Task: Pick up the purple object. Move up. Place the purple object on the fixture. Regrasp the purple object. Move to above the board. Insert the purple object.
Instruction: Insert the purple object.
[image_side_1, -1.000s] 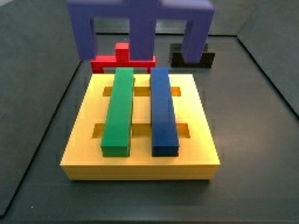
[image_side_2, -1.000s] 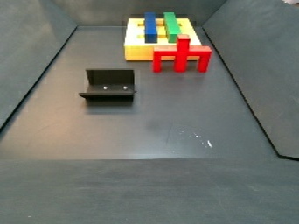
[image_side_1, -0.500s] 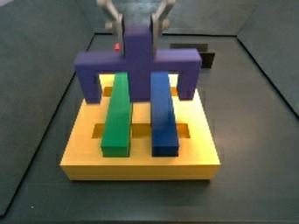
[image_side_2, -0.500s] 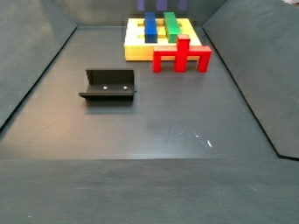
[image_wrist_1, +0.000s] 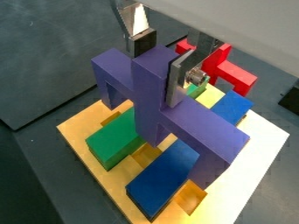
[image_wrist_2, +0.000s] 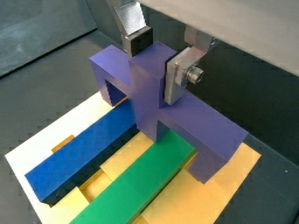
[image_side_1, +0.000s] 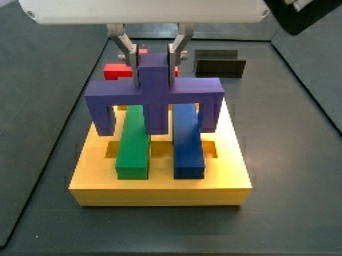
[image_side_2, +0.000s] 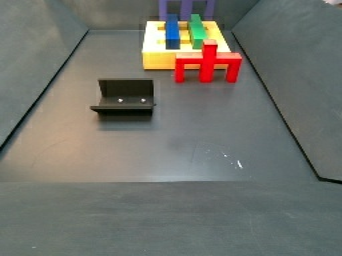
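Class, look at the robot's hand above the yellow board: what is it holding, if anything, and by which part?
The hand holds the purple object by its central stem, one finger on each side, its crossbar straddling the green bar and blue bar.

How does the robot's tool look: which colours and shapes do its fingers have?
The tool, above the board, has two flat silver plate fingers with dark pads. One plate carries a round screw head. In a side view, a white housing sits above them.

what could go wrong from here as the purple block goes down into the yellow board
The gripper is shut on the stem of the purple crossbar block, above the yellow slotted board. Its legs straddle the long green bar and long blue bar; slightly off, a leg may catch a bar or the slot edge, possibly tilting the block.
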